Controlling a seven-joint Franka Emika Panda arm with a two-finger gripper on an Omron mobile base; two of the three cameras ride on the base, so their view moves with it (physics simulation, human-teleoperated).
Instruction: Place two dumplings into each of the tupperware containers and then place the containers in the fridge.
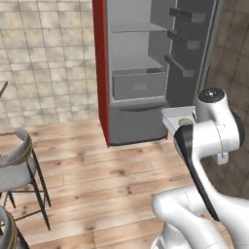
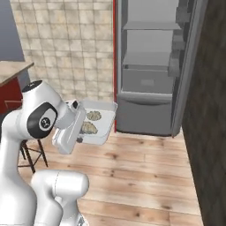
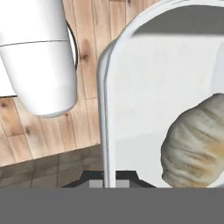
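Two dumplings (image 2: pixel 91 121) are lying side by side in the tupperware container (image 2: pixel 106 121) that the arm is carrying. The pincer (image 3: pixel 109 181) is clamped almost fully shut on the container's rim, at the near edge; in the hand view the thin white rim is running straight up from between the finger tips, with one dumpling (image 3: pixel 194 144) resting just inside it. The tray is being held roughly level above the wooden floor (image 1: pixel 97 165), in front of the arm's upper links.

The fridge (image 1: pixel 146 73) is standing open ahead, with its grey shelves and drawer (image 1: pixel 138 83) exposed and its door shelves swung off to the right. The container is well apart from it and is not yet over any shelf.

Judged from this, the filling step for this container is complete and the transfer to the fridge is in hand. The next move calls for closing the gap to the fridge, keeping the tray flat so that the dumplings are not sliding toward the open side, and lining it up with a shelf opening. Clearance from the red edge (image 1: pixel 101 73) and the door shelves needs watching during insertion.
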